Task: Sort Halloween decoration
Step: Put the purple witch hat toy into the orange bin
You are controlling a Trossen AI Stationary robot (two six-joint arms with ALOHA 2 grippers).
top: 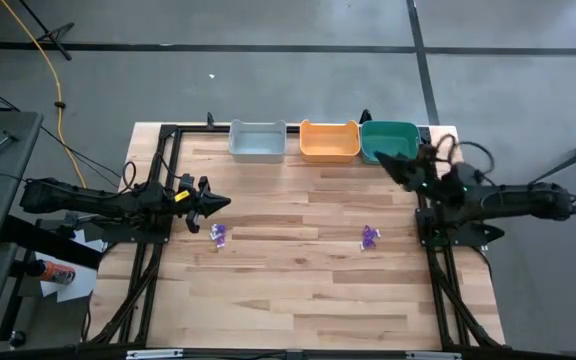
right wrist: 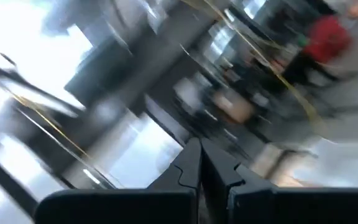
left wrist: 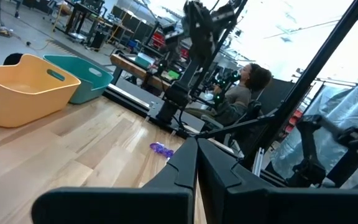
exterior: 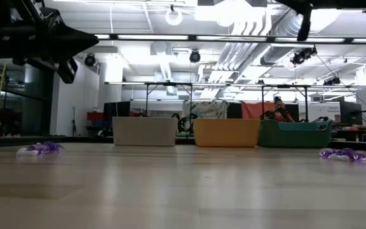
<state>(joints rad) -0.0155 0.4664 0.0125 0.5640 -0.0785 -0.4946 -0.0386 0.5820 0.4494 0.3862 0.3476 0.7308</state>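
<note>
Two small clusters of purple Halloween decoration lie on the wooden table: one [top: 218, 234] near the left side, the other [top: 370, 237] near the right. The low view shows them as the left cluster [exterior: 40, 148] and the right cluster [exterior: 345, 154]. The right cluster [left wrist: 161, 149] also shows in the left wrist view. My left gripper [top: 226, 203] is shut and empty, held level above the table just beyond the left cluster. My right gripper [top: 380, 158] is shut and empty, raised high near the teal bin, and its wrist view shows only the blurred room past its fingertips [right wrist: 199, 146].
Three bins stand in a row along the far edge: grey [top: 257, 141], orange [top: 329, 140] and teal [top: 388, 138]. Dark arm frames run down both table sides. A person [left wrist: 247, 87] sits beyond the table's right side. Bare wood lies between the clusters.
</note>
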